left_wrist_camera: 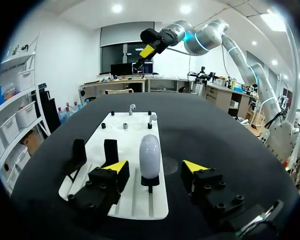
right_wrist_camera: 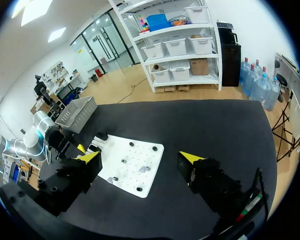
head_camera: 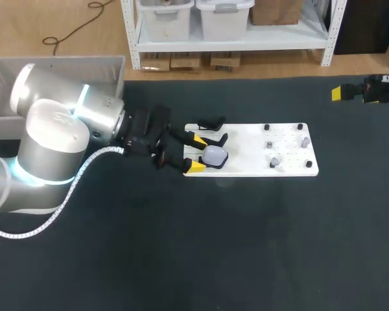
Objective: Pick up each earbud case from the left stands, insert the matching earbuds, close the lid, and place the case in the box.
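Observation:
A white oval earbud case [head_camera: 214,155] stands upright on a black stand [left_wrist_camera: 150,181] at the near end of the white board [head_camera: 246,170]. My left gripper [head_camera: 197,152] is open around it. In the left wrist view the case [left_wrist_camera: 150,155] is between the yellow fingertips [left_wrist_camera: 117,166], with a gap on each side. Small grey earbud pieces [head_camera: 274,160] sit on pegs at the board's far end. My right gripper [head_camera: 340,92] hangs open over the far right of the table, holding nothing. It also shows as the right gripper [right_wrist_camera: 140,157] in its own view.
Two empty black stands [left_wrist_camera: 79,152] stand beside the case, at the left fingertip. A grey mesh box [head_camera: 58,68] sits at the table's back left, partly behind my left arm. Dark bare tabletop surrounds the board [right_wrist_camera: 130,165].

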`<state>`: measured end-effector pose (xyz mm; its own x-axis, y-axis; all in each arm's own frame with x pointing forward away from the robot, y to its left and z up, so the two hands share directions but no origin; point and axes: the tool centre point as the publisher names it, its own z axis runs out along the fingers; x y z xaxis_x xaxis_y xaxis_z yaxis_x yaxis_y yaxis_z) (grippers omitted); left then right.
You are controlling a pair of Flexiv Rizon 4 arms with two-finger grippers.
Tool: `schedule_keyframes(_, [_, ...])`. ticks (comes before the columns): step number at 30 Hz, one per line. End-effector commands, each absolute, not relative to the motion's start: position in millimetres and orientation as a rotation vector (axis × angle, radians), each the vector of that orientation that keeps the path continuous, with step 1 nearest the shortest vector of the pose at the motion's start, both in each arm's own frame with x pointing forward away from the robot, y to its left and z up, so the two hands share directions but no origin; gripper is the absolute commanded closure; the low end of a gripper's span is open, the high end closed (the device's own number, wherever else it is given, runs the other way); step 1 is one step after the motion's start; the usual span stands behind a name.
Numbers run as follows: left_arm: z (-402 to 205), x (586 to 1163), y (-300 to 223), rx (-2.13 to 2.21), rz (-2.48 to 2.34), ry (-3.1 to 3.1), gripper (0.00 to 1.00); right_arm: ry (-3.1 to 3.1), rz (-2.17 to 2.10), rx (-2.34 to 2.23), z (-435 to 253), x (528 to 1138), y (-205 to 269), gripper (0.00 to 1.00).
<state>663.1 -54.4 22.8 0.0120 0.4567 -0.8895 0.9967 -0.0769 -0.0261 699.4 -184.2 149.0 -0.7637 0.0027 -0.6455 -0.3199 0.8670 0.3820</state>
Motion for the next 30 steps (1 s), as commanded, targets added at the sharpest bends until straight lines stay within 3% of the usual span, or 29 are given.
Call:
schedule_keyframes(1, [19.7,660.6,-56.0,1.603,-1.003,1.509,0.36,2.371,0.634,-0.229,149.3,699.4,-184.4,0.0])
schedule_keyframes(24, [13.0,667.9,-66.9,1.577,-0.994,1.519,0.38,2.371,0.634,-0.229,149.3,699.4,-184.4,0.0])
schedule_keyframes(30, [13.4,670.9,-67.9,1.564,-0.993,1.527,0.46,2.371,0.634,-0.229,149.3,699.4,-184.4,0.0])
